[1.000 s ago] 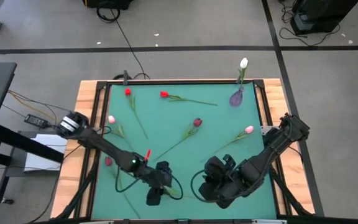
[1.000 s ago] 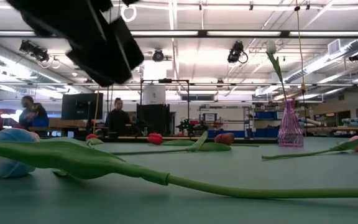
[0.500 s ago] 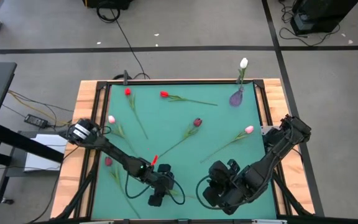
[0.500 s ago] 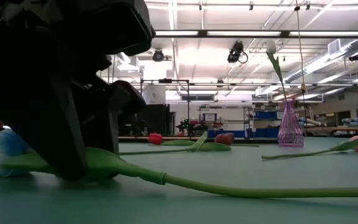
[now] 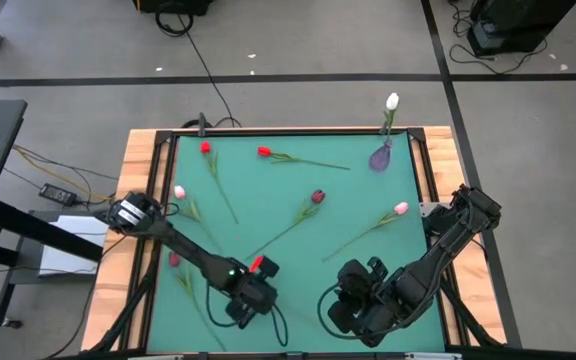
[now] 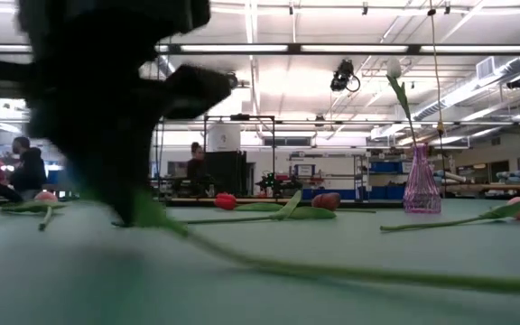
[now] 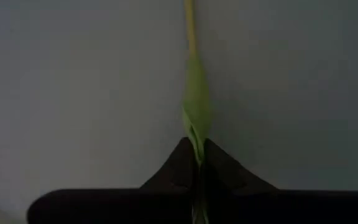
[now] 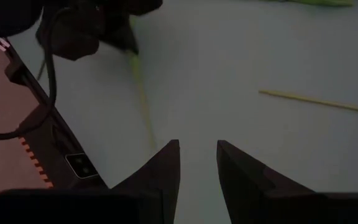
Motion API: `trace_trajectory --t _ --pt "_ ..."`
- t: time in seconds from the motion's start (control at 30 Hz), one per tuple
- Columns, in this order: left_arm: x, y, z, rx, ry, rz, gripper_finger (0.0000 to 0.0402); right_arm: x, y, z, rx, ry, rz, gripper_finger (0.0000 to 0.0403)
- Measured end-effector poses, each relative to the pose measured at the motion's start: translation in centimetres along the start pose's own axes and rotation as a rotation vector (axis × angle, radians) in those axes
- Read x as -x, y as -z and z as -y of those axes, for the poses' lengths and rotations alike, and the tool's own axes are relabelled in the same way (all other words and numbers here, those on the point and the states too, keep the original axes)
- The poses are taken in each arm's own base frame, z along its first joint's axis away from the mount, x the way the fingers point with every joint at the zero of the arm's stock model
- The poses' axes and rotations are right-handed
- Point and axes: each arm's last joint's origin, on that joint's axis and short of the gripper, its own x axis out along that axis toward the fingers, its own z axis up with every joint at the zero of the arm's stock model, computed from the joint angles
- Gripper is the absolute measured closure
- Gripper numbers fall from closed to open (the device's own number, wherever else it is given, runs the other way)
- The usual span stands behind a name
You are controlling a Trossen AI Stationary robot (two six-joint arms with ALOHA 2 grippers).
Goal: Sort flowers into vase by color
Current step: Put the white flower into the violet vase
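Left gripper [image 7: 197,177] pinches a green stem [image 7: 196,106] on the green mat [image 5: 268,220].
Right gripper [image 8: 197,163] beside it, fingers apart, empty. Vase [image 5: 380,156] stands far across; a person [image 6: 27,168] sits in the lit room.

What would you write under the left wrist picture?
Left gripper shut on a green tulip stem above the table.

The left gripper [image 5: 247,304] is held clamped, low near the green table's [image 5: 268,205] front edge; the right gripper [image 8: 197,163] is parted beside it.

Overhead view straight down, low view level across the table [image 5: 268,215], wrist views close above it.
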Motion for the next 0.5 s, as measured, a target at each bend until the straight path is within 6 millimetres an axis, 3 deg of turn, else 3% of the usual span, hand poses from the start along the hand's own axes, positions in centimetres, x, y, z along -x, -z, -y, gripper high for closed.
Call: trace_trajectory --t 0.33,0.5 --pt "5.1 -2.8 -3.4 -0.621 -0.429 -0.269 0.0386 0.2 0.3 0.4 -0.079 0.037 0.017 0.0288" --pt "8.4 -3.5 -6.4 -0.731 -0.54 -0.257 0.0389 2.0 0.7 1.7 -0.093 0.069 0.017 0.0288"
